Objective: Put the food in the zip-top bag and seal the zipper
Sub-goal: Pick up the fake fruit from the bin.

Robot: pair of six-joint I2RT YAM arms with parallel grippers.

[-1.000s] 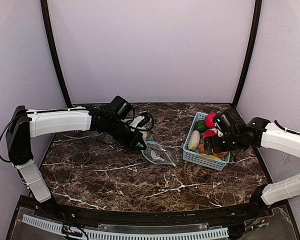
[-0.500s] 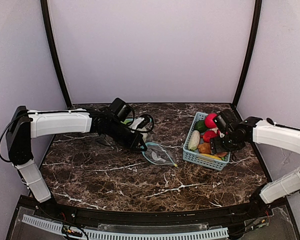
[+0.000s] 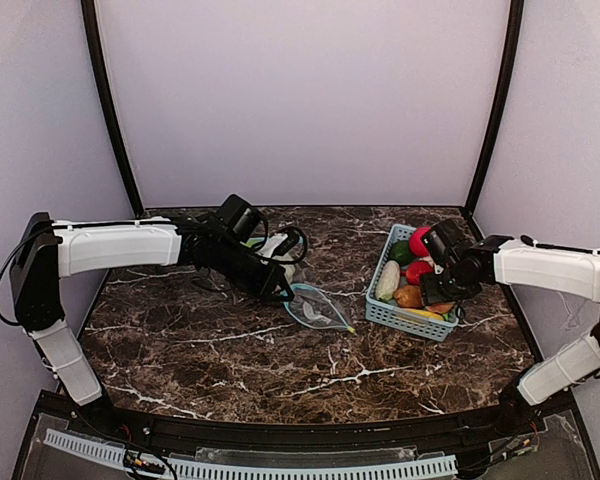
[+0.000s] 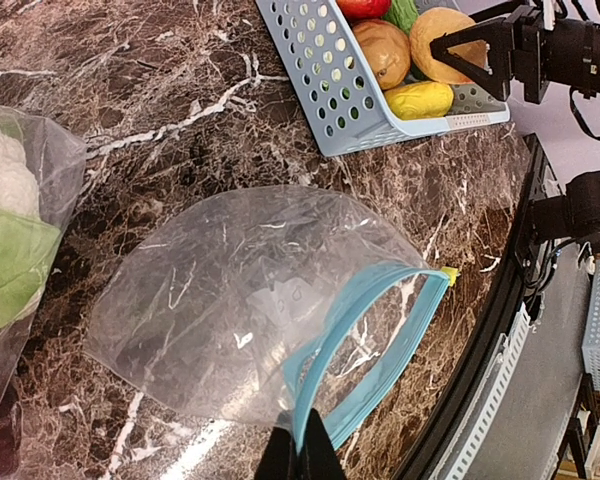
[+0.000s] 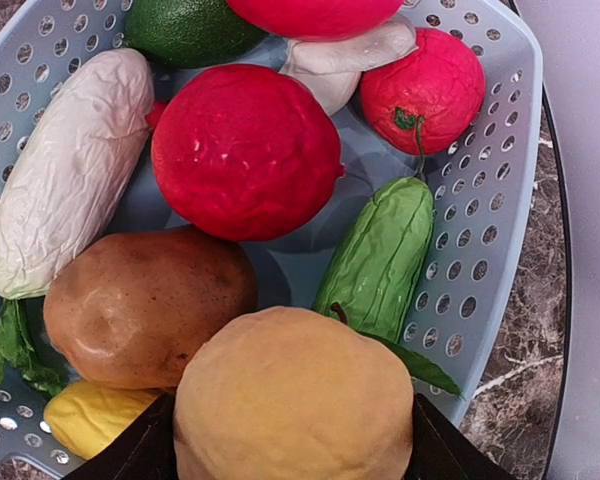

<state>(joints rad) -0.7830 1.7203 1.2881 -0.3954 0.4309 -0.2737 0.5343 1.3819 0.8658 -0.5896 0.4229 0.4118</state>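
Food [image 3: 412, 272]: heaped in the light-blue basket [image 3: 405, 321] at the right of the worktop [image 3: 280, 370], none of it yet in the zip-top bag [image 4: 250, 300]. Bag: flat on the worktop near the basket's left side, apart from it.

Right end effector [image 5: 292, 442]: down in the basket, jaws spread wide to either flank of the round tan piece [image 5: 295, 390]. Could not tell firm contact from a near miss.

Left end effector [image 4: 302, 452]: pinched fully together on the blue zipper rim [image 4: 352, 308], holding the mouth up in a narrow loop.

Step in hand, by judgement: picking the tan piece. Best gripped squarely across its widest part, being rounded and so likely to squirt out of a low or skewed pinch. Best lifted straight up, clear of the brown piece [image 5: 145, 305] and the green cucumber-like one [image 5: 375, 260] lying against it, so as not to drag either over the wall.

For the drop, probably called for a wider mouth: rim raised off the lower lip, opening turned toward the basket.
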